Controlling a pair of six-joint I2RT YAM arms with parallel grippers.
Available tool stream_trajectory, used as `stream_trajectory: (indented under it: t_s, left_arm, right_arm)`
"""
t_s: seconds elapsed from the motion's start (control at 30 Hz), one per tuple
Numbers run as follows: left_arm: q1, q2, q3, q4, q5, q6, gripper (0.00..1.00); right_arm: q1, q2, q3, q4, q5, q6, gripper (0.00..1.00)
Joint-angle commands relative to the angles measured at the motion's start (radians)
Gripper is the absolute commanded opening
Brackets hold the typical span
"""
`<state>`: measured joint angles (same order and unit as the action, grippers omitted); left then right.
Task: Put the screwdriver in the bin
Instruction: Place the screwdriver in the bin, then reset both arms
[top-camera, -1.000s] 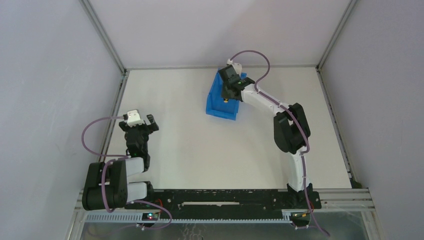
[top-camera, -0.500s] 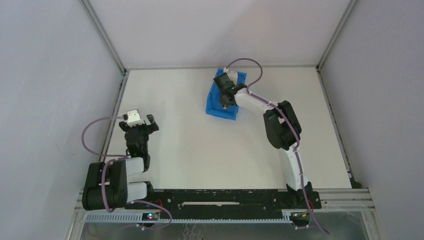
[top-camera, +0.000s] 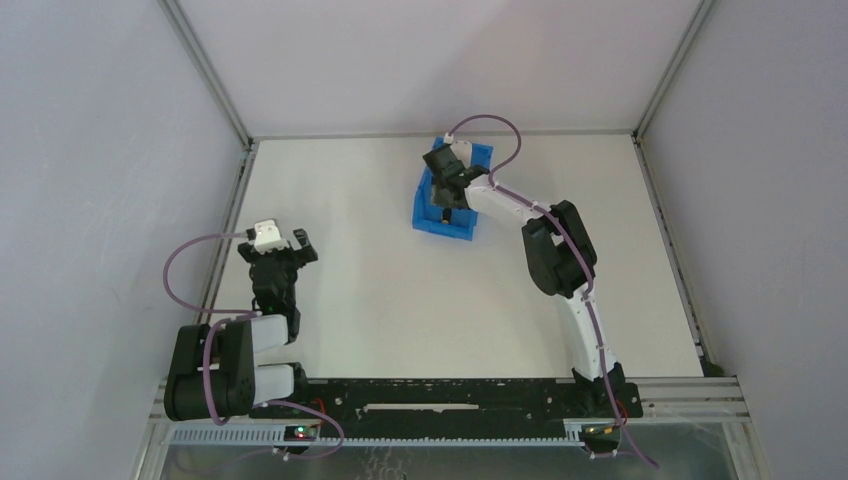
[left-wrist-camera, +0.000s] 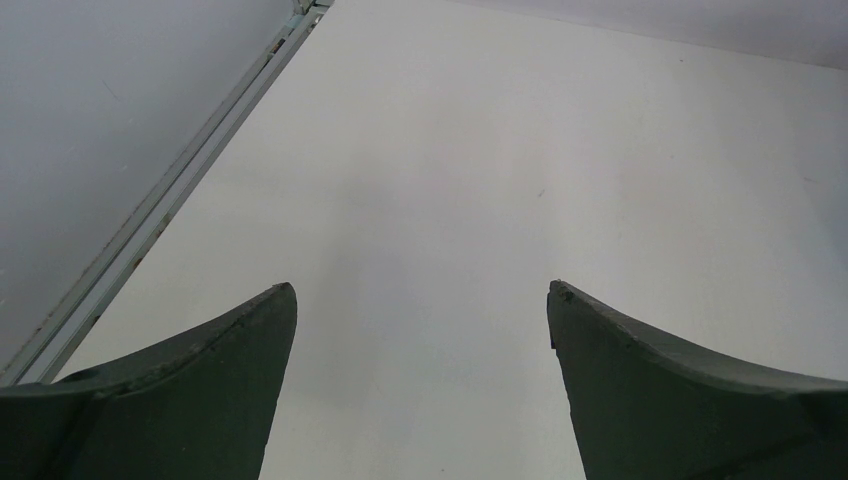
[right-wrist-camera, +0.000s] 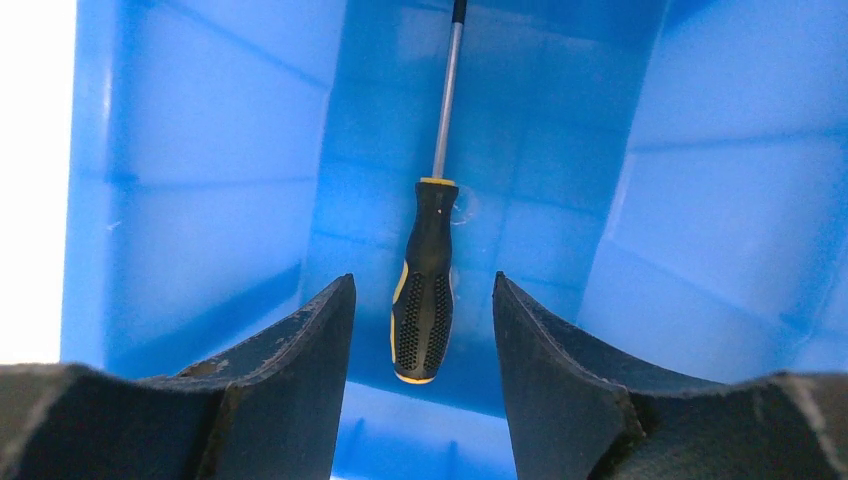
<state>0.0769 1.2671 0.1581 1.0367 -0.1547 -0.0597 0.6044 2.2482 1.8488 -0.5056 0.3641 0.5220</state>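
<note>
The screwdriver (right-wrist-camera: 425, 290) is lying flat on the floor of the bin (right-wrist-camera: 200, 150), its thin bright metal shaft pointing away from the wrist camera and darkening at the tip, its handle nearest the camera. The handle is black with a dimpled, rubbery grip, a yellow-orange collar where the shaft enters and a yellow-orange edge at the butt. The bin is bright blue moulded plastic, smooth and slightly glossy, with tall straight walls rising on both sides of the tool and faint ribs showing through them. It is sitting toward the far edge of the worktop (top-camera: 380, 290), a little right of the middle, with its lower front facing the near edge. The right gripper (right-wrist-camera: 422, 280) is hanging over the bin with its jaws parted; the two dark, curved, matte fingers (right-wrist-camera: 290, 390) are standing on either side of the handle with blue showing in the gaps, so nothing is being gripped. The right arm is reaching from the near right edge, bent at the elbow and stretched out to the bin. The left gripper (left-wrist-camera: 420, 290) is resting low near the left edge, spread wide over the bare white surface, its arm folded back by its base.
</note>
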Motion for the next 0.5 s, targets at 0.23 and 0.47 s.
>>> stream_trajectory:
  t_s: [0.23, 0.47]
  left_arm:
    - [-0.006, -0.008, 0.029, 0.029, -0.015, 0.023, 1.0]
    - [-0.006, -0.008, 0.029, 0.029, -0.015, 0.024, 1.0]
  right_arm:
    - [0.027, -0.106, 0.074, -0.046, 0.073, -0.027, 0.62]
    - [0.039, -0.168, 0.126, -0.092, 0.102, -0.061, 0.62]
